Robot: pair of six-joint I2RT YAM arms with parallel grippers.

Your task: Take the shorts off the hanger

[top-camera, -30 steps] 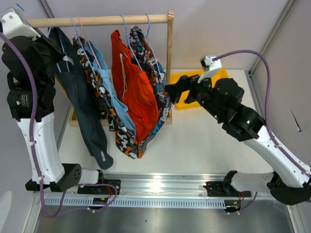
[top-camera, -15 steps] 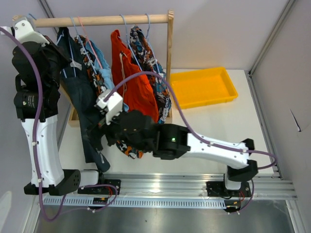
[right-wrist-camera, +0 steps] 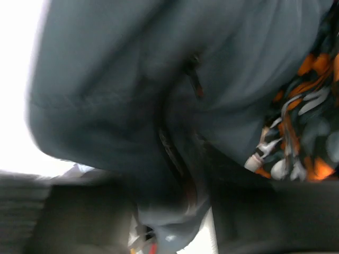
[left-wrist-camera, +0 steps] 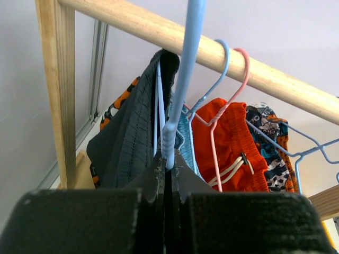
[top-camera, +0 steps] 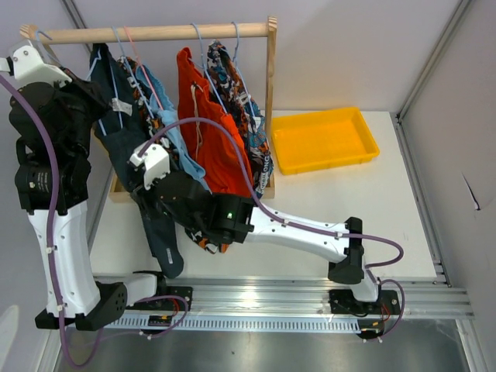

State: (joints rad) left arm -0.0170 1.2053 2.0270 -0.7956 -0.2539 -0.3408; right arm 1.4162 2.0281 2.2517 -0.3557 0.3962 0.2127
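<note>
Several pairs of shorts hang on hangers from a wooden rail (top-camera: pixel 155 33): dark navy shorts (top-camera: pixel 128 151), camouflage (top-camera: pixel 203 236), light blue (top-camera: pixel 183 151), orange (top-camera: pixel 221 155) and a blue-orange print (top-camera: pixel 252 124). My left gripper (top-camera: pixel 105 97) is up at the rail's left end. In its wrist view it (left-wrist-camera: pixel 169 164) is shut on the neck of the light blue hanger (left-wrist-camera: pixel 185 79) that carries the navy shorts (left-wrist-camera: pixel 130 143). My right gripper (top-camera: pixel 151 205) reaches across to the navy leg. Its wrist view is blurred and shows navy fabric (right-wrist-camera: pixel 132 79) bunched between its jaws (right-wrist-camera: pixel 185 174).
An empty yellow tray (top-camera: pixel 322 139) lies on the white table at the back right. The rack's wooden upright (top-camera: pixel 271 101) stands between the clothes and the tray. My right arm stretches low across the table's front, with a grey wall close on the left.
My right arm has swung from beside the yellow tray across to the navy shorts, and its jaws have closed on the fabric. The left gripper stays on the hanger, shifted slightly.
</note>
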